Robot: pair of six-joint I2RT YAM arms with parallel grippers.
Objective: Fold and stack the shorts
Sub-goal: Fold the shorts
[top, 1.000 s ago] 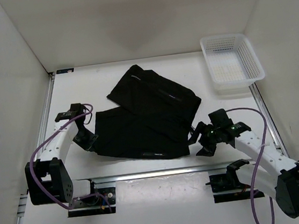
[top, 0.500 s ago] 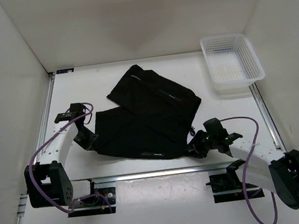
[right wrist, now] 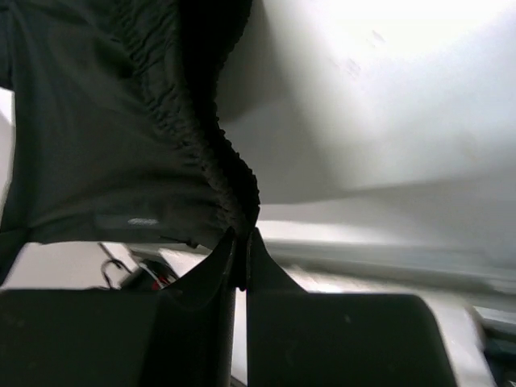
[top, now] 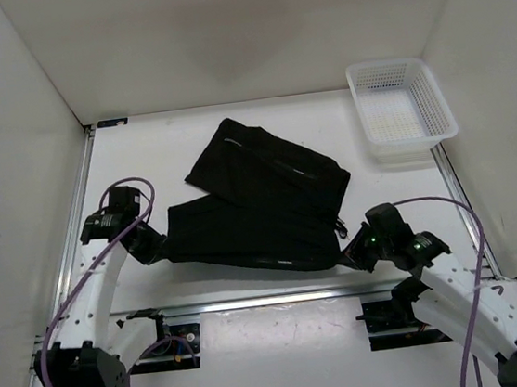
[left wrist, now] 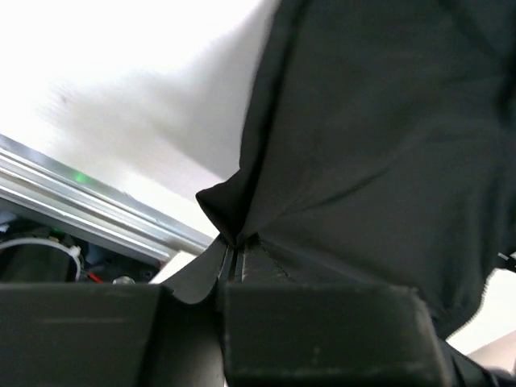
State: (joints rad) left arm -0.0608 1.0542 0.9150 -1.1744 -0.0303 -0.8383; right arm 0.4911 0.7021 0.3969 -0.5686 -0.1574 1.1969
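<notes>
White walls surround the table [top: 186, 132]; the shorts [top: 259, 198] lie spread at its middle, with a basket [top: 401, 107] at the far right corner. From above, the right tool [top: 355, 257], which gaped beside the shorts' near right corner a second ago, has clamped onto that corner. The left tool [top: 156, 249] keeps its pinch on the near left corner. Left wrist: fingers shut tight on a fabric fold. Right wrist: fingers shut on the gathered waistband. With both near corners held, the fold can likely begin.
</notes>
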